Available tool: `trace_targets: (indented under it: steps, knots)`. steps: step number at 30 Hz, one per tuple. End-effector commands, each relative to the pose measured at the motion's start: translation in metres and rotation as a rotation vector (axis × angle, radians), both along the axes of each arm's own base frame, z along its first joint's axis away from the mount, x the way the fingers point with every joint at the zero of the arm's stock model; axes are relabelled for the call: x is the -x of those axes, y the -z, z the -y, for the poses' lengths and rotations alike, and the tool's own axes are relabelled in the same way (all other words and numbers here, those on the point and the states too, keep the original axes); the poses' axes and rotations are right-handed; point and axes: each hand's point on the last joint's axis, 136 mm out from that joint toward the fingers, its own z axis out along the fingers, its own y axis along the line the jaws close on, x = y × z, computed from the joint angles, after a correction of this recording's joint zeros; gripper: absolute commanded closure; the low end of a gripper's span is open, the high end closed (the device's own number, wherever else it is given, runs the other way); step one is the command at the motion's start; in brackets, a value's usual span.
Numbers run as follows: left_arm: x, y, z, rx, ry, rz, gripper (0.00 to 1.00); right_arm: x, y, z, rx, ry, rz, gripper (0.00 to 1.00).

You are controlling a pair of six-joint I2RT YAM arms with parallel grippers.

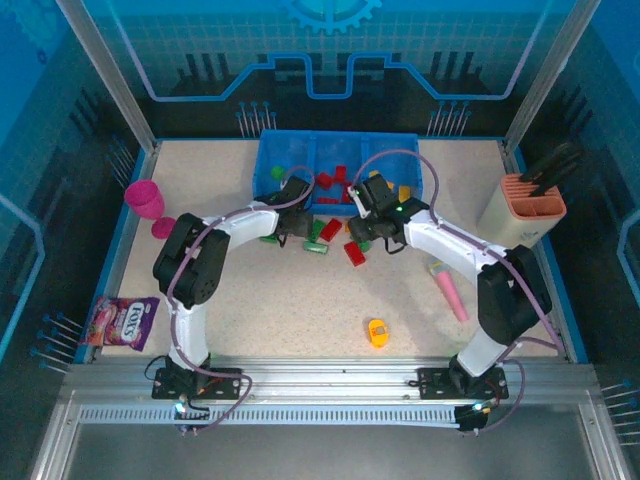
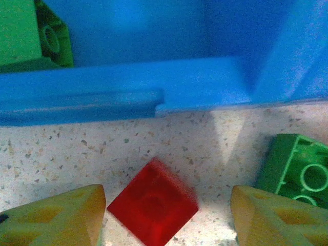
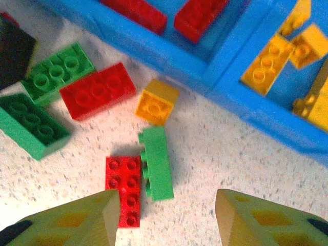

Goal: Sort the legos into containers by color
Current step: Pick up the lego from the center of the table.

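Two arms reach to the near side of the tray (image 1: 285, 150), which sits at the far middle of the surface (image 1: 300, 300). Left end effector (image 2: 166, 215): released, jaws apart and straddling a red brick (image 2: 152, 202) that lies corner-on just in front of the tray's near wall. Left finger (image 2: 61, 220) almost at the brick's corner, contact cannot be told; clear gap on the other side. Green brick (image 2: 300, 171) just right of it, also outside the tray. Sorted green (image 2: 25, 31) inside the tray's left compartment. Right end effector (image 3: 166, 215): released, grasping nothing, hanging over a loose cluster in front of the tray's middle and right compartments. Between its fingers lie the near ends of a slim red (image 3: 123, 189) and a slim green (image 3: 156, 164), side by side and touching. Small yellow (image 3: 157, 101) closer to the tray wall, apart from it. Left of that, a wide red (image 3: 97, 91) beside two green plates (image 3: 56, 66). Sorted reds (image 3: 136, 13) in the tray's middle compartment, sorted yellows (image 3: 266, 64) in its right one. Cup (image 1: 147, 197) left of the tray, holder (image 1: 525, 210) right of it, stick (image 1: 450, 292) nearer and to the right.
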Motion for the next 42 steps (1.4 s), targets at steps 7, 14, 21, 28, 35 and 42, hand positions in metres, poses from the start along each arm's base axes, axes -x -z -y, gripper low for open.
trace_targets:
  steps: [7,14,21,28,35,42]
  knots:
    - [0.011,0.018,-0.007,-0.011,-0.003,-0.064,0.35,0.010,0.017,0.012,0.032,0.040,-0.037,0.46]
    - [0.016,0.029,-0.008,-0.013,-0.007,-0.091,0.42,0.007,0.026,0.016,0.044,0.044,-0.048,0.45]
    - [0.014,0.036,-0.006,-0.012,-0.003,-0.103,0.54,0.006,0.028,0.020,0.049,0.055,-0.048,0.45]
    - [0.019,0.022,-0.004,0.011,0.005,-0.096,0.64,0.006,0.037,0.024,0.029,0.058,-0.074,0.43]
    - [0.021,-0.045,0.004,0.078,0.032,-0.010,0.66,-0.005,0.049,0.011,-0.033,0.018,-0.088,0.37]
    - [0.005,-0.122,0.040,0.183,0.109,0.117,0.65,-0.019,0.058,-0.003,-0.078,0.000,-0.093,0.36]
